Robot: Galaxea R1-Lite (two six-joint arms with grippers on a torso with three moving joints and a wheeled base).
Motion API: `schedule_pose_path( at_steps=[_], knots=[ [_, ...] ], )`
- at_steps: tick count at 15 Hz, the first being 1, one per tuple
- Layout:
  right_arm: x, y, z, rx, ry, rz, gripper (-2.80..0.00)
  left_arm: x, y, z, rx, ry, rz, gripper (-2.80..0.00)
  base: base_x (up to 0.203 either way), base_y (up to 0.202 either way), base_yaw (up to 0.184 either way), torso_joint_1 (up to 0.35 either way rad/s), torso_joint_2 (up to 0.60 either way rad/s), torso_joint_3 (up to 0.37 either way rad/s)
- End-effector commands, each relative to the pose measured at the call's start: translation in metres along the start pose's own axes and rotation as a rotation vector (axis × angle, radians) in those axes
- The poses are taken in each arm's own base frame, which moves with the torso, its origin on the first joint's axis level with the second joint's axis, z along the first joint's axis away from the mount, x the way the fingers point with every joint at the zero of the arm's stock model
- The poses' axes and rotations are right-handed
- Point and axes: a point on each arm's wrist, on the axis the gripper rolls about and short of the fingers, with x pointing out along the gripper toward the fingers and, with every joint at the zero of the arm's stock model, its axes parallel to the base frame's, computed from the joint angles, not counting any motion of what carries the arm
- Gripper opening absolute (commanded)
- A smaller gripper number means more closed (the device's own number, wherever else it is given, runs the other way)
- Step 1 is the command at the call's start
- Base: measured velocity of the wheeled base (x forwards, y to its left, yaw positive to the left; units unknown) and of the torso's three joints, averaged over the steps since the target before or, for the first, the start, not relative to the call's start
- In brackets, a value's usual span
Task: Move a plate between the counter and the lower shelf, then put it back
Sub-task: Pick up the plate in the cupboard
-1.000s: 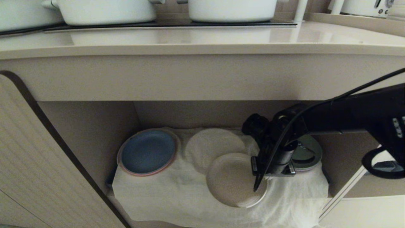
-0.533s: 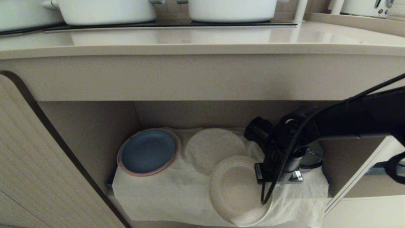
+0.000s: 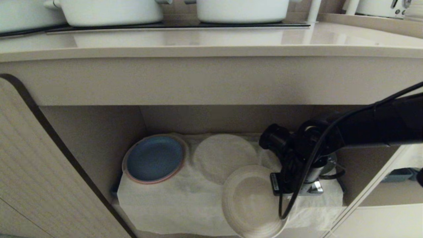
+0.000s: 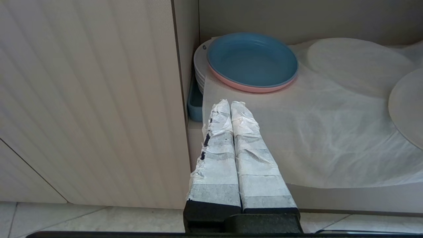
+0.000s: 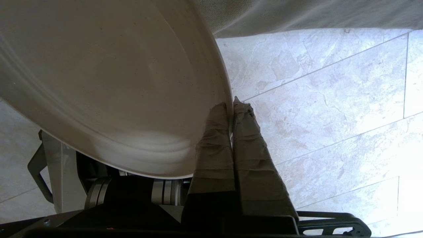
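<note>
Head view: plate (image 3: 252, 201) bottom edge cut off, right hand (image 3: 283, 211) visible.

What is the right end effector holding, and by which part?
The right end effector is shut on the plate, pinching its rim at the edge. The left end effector is shut and holds nothing.

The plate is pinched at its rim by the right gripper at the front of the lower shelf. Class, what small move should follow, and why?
Probably draw the plate further out, then lift. The right gripper has its jaws shut on the rim, and the plate overhangs the lower shelf, below the counter.
</note>
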Motion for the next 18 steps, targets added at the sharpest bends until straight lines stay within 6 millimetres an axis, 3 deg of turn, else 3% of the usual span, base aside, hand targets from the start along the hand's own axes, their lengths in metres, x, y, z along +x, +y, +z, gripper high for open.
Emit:
schedule_pose_path(
  at_steps=[1, 12, 18],
  knots=[
    [-0.003, -0.003, -0.003, 0.003, 0.002, -0.003, -2.8, 0.0, 0.0, 0.0, -0.001, -0.002, 0.0, -2.8, 0.0, 0.0, 0.0, 0.0, 0.0, 0.0],
    [-0.018, -0.017, -0.017, 0.031, -0.003, 0.001, -2.8, 0.0, 0.0, 0.0, -0.001, 0.0, 0.0, -2.8, 0.0, 0.0, 0.0, 0.0, 0.0, 0.0],
    [-0.022, -0.035, -0.033, 0.045, 0.017, -0.014, -2.8, 0.0, 0.0, 0.0, -0.001, 0.0, 0.0, -2.8, 0.0, 0.0, 0.0, 0.0, 0.0, 0.0]
  ],
)
